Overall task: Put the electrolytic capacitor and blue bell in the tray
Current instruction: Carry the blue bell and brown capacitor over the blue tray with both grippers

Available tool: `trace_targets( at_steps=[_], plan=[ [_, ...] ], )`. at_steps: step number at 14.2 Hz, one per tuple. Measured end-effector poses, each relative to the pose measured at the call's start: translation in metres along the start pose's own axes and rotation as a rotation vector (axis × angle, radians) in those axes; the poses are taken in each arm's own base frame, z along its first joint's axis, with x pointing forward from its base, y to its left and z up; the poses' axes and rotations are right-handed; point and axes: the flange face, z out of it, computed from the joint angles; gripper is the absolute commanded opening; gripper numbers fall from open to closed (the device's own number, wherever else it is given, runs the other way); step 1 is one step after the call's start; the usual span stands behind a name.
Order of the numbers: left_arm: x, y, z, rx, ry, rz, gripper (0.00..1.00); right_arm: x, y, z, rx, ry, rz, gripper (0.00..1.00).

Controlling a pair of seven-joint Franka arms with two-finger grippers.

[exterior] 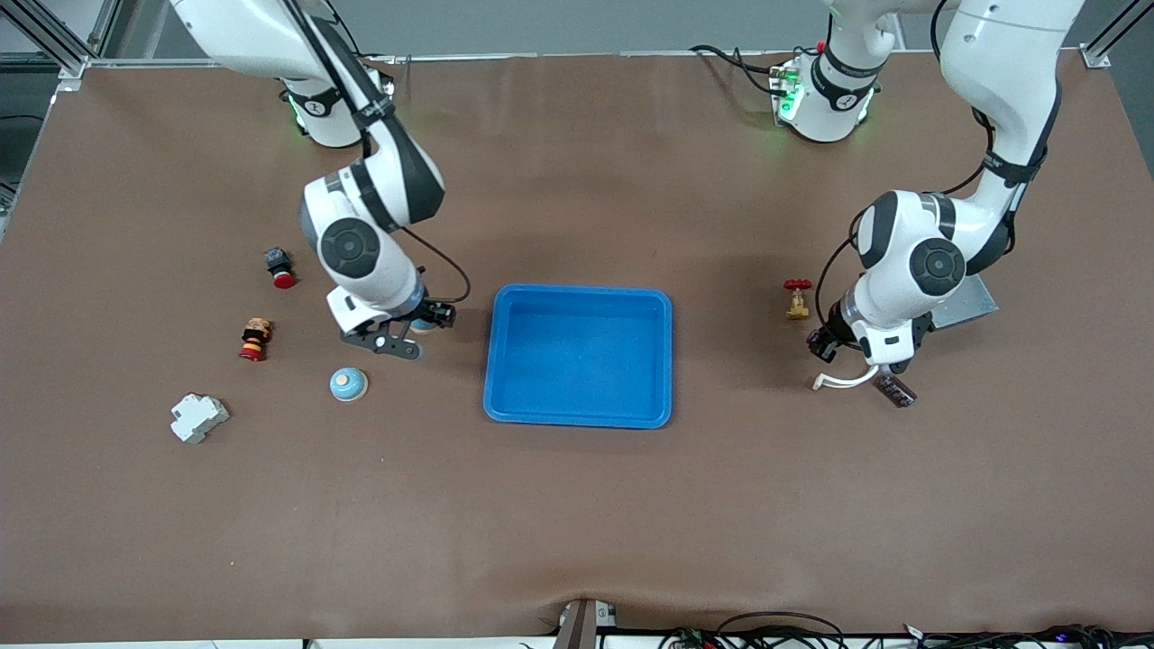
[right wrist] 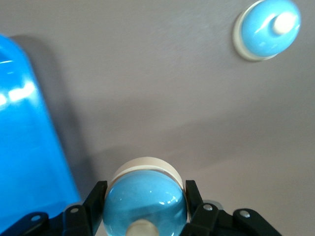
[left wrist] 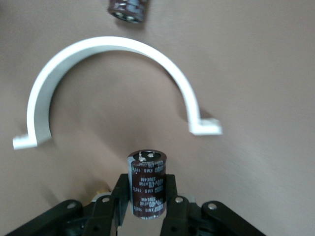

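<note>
The bright-blue tray (exterior: pixel 579 417) lies mid-table and holds nothing; its rim (right wrist: pixel 29 147) shows in the right wrist view. My right gripper (exterior: pixel 422 323) (right wrist: pixel 145 196) is shut on a blue bell (right wrist: pixel 145 204) with a cream base, over the table beside the tray's end toward the right arm. A second blue bell (exterior: pixel 348 384) (right wrist: pixel 268 29) sits on the table nearby. My left gripper (exterior: pixel 879 363) (left wrist: pixel 146 189) is shut on a dark-brown electrolytic capacitor (left wrist: pixel 146 184), low at the table. Another capacitor (exterior: pixel 895 390) (left wrist: pixel 128 10) lies close by.
A white curved clip (exterior: pixel 843 380) (left wrist: pixel 113 73) lies by the left gripper. A red-handled brass valve (exterior: pixel 797 298) and a grey metal box (exterior: pixel 965 305) are near it. Toward the right arm's end are a red button (exterior: pixel 280 267), a small striped part (exterior: pixel 255 339) and a white block (exterior: pixel 198 417).
</note>
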Motion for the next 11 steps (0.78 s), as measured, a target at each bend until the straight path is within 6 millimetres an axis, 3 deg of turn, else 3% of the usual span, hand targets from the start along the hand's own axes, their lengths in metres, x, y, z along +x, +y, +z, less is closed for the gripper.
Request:
trace_targets(
  at_steps=[2,4,9,11],
  plan=[
    [-0.029,0.028,-0.020,-0.020,0.008,-0.041,0.00,-0.016,-0.028,-0.005,0.011,0.016,0.046,0.00],
    [-0.069,0.057,-0.026,-0.044,0.009,-0.089,0.00,-0.025,-0.053,-0.004,0.019,0.025,0.079,0.00],
    [-0.151,0.130,-0.016,-0.099,-0.020,-0.225,0.00,-0.033,-0.107,0.027,0.038,0.036,0.147,0.00],
    [-0.183,0.151,-0.011,-0.116,-0.033,-0.258,0.00,-0.034,-0.125,0.043,0.043,0.040,0.161,0.00]
  ],
)
